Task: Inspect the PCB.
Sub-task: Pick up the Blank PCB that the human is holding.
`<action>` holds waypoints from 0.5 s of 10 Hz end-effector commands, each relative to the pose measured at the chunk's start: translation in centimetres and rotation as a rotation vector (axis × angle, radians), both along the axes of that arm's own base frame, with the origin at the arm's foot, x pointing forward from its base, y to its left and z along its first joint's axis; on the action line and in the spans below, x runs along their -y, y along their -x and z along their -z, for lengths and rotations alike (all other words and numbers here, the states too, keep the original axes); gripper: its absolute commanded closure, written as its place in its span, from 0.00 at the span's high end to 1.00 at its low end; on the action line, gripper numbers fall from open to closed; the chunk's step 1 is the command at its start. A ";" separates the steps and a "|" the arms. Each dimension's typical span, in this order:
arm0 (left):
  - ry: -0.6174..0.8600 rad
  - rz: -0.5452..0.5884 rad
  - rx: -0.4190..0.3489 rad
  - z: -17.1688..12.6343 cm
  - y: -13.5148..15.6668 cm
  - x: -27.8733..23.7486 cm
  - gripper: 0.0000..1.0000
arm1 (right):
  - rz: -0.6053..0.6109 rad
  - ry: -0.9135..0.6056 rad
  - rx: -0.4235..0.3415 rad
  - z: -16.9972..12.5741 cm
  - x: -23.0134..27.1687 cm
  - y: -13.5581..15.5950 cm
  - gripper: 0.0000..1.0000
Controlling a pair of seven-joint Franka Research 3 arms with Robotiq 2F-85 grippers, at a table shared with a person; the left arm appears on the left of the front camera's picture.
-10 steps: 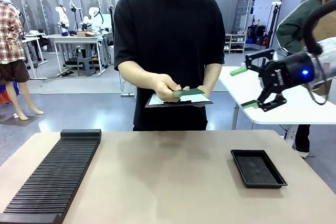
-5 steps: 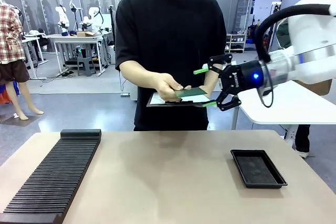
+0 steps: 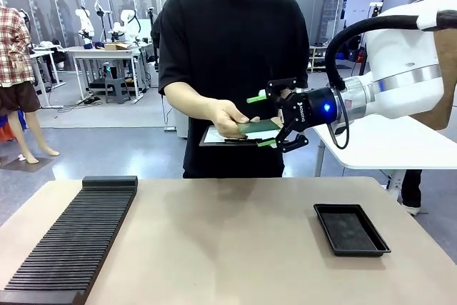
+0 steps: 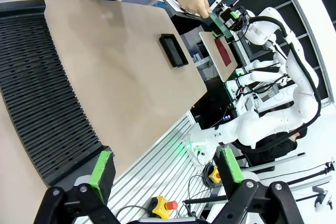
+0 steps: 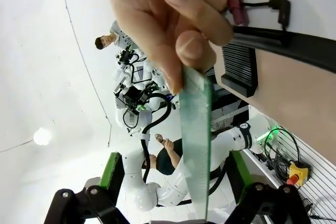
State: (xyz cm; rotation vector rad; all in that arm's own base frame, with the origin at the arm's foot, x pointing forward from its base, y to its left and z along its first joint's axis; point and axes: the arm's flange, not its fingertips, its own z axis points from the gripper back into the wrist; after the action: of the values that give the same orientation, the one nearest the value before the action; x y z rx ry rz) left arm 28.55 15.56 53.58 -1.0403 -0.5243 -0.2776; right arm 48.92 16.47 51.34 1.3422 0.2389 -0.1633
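Near the frame's middle, the PCB [image 3: 255, 127] is held flat by the person's hand [image 3: 230, 116]. The right gripper [image 3: 260, 121] is stretched in from the right, jaws spread around the board's end, not touching it. The left gripper [image 4: 167, 165] is seen wide open.

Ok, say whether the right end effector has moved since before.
Yes: the right end effector has moved toward picture left, from above the black tray to left of it, around the PCB.
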 end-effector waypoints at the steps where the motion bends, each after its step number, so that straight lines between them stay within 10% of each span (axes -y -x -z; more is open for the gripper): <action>1: -0.012 -0.001 -0.012 0.0 0.1 0.1 1.00 | -0.020 -0.053 0.036 0.3 -0.6 0.2 0.62; 3: -0.012 -0.001 -0.012 0.0 0.1 0.1 1.00 | -0.019 -0.081 0.044 0.9 -0.7 0.5 0.03; 4: -0.012 -0.001 -0.012 0.0 0.1 0.1 1.00 | -0.012 -0.093 0.050 1.0 -0.7 0.6 0.36; 5: -0.012 -0.001 -0.012 0.0 0.1 0.1 1.00 | -0.011 -0.098 0.055 1.2 -0.8 0.8 0.00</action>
State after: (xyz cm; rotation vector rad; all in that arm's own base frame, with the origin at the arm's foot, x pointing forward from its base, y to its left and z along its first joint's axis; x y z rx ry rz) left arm 28.56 15.56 53.58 -1.0403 -0.5243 -0.2777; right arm 48.48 16.87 50.61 1.4078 0.2266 -0.1229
